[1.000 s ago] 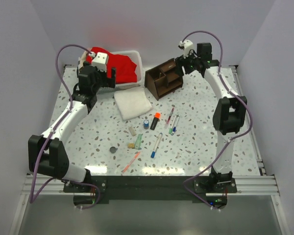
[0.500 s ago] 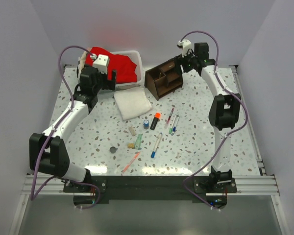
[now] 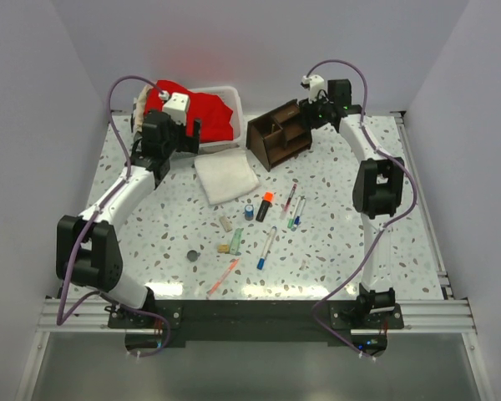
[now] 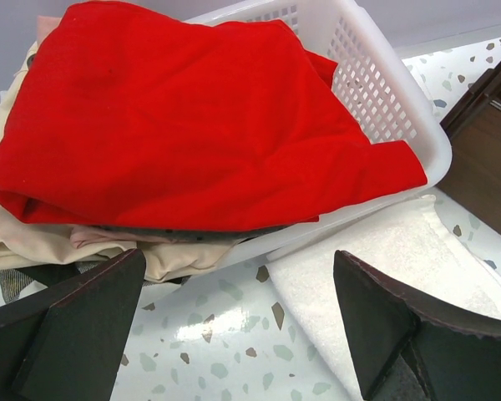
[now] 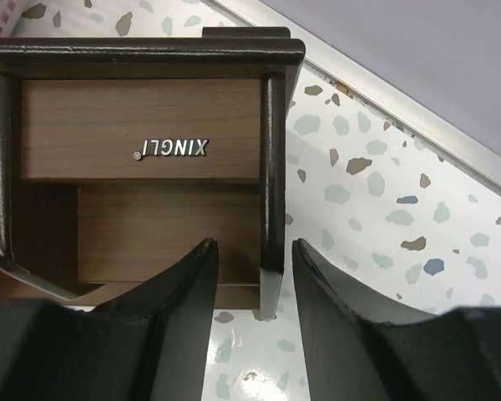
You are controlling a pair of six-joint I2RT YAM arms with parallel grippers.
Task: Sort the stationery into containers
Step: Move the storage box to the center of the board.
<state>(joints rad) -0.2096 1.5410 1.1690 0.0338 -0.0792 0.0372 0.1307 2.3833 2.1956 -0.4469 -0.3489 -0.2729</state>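
1. Ten or so pieces of stationery lie loose on the speckled bench (image 3: 342,242), mid-field, all outside the organizer.
2. Central cluster: an orange-capped black marker (image 3: 265,205) with a tiny blue bottle (image 3: 249,211) just beside it on the left. A pink-red pen (image 3: 290,197) and a green pen (image 3: 296,214) lie near on the right.
3. Nearer the arm bases: a blue-tipped pen (image 3: 265,248), a pink pen (image 3: 224,276), a green block (image 3: 235,241), a beige block (image 3: 225,223) and a dark disc (image 3: 192,256). They sit apart from one another, except the green and beige blocks, which touch.
4. The dark brown wooden organizer (image 3: 280,134) stands at the far side of the bench, well apart from the loose items. Its compartments are too small in the top view to tell their contents.
5. Right tool (image 5: 255,284): the jaws are partly apart and straddle one upright side wall of the organizer (image 5: 142,125). A gap shows on either side of that wall, and I cannot tell whether it is touched. In the top view this tool (image 3: 307,115) sits at the organizer's far right corner.
6. Left tool (image 4: 234,322): the jaws are spread wide with nothing between them, hovering over bare bench. In the top view it (image 3: 188,135) sits at the far left.
7. Just ahead of the left tool is a white plastic basket (image 4: 376,75) heaped with red cloth (image 4: 192,125).
8. A folded white cloth (image 3: 225,178) lies flat, touching the basket's near side, with the organizer just beside it on the right.
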